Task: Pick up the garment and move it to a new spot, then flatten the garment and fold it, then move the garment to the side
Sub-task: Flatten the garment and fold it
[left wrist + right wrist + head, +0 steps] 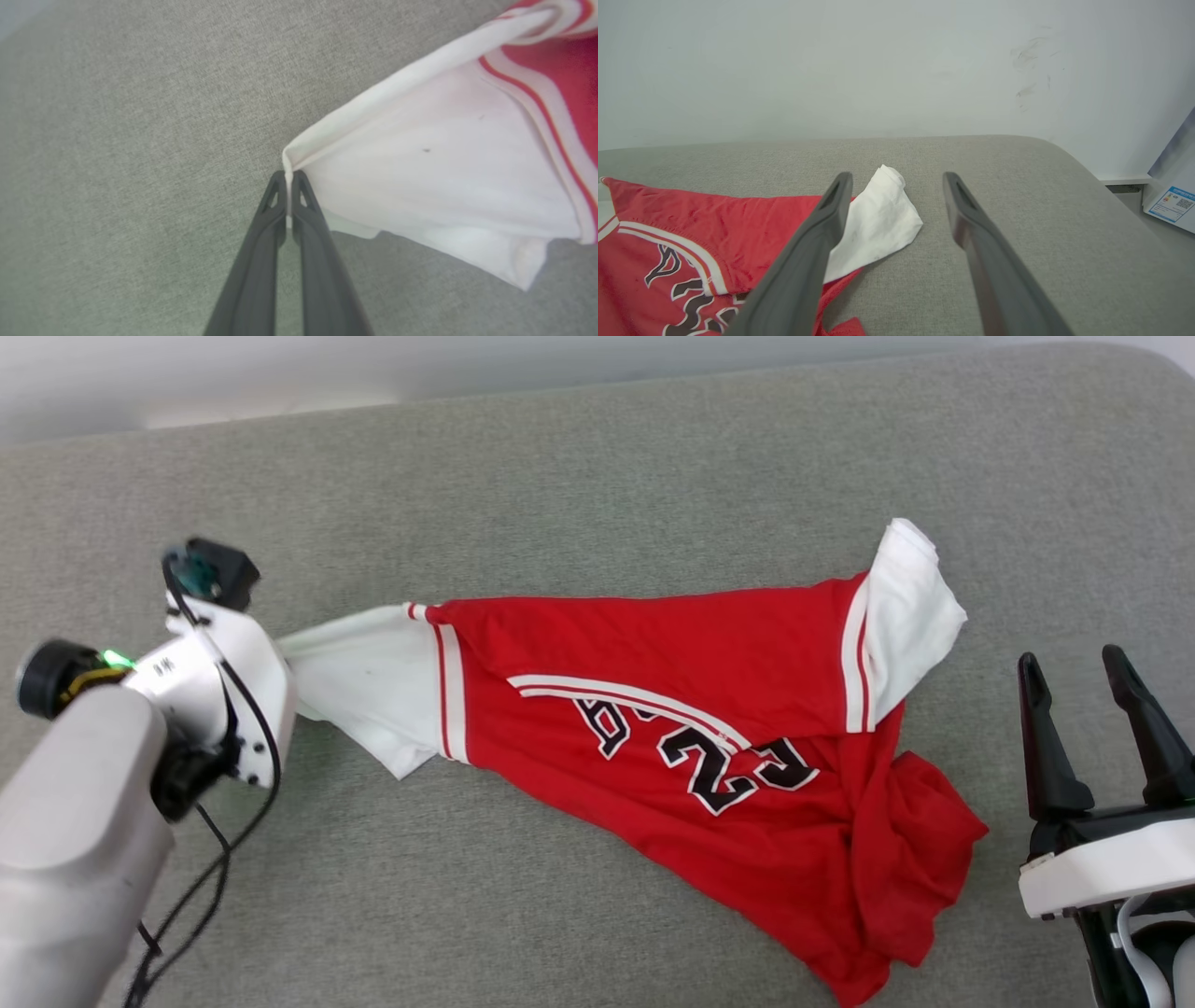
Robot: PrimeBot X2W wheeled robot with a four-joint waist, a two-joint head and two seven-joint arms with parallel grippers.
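Altogether one garment [653, 653], two pincers [288, 179] [1070, 655]

Grey woven fabric pad [597, 467]: big, flat, fine weave, rounded corner at the far right. Plain off-white wall [831, 70] right behind its far edge. Dark scuff marks [1029, 53] on the wall, upper right in the right wrist view, a few short smudged strokes. Pale skirting ledge [1122, 179] at the wall base, just past the pad's corner. White panel [1169, 161] at the far right edge, cut off by the frame. Blue-edged label [1174, 204] on it with a QR code, text too small to read.
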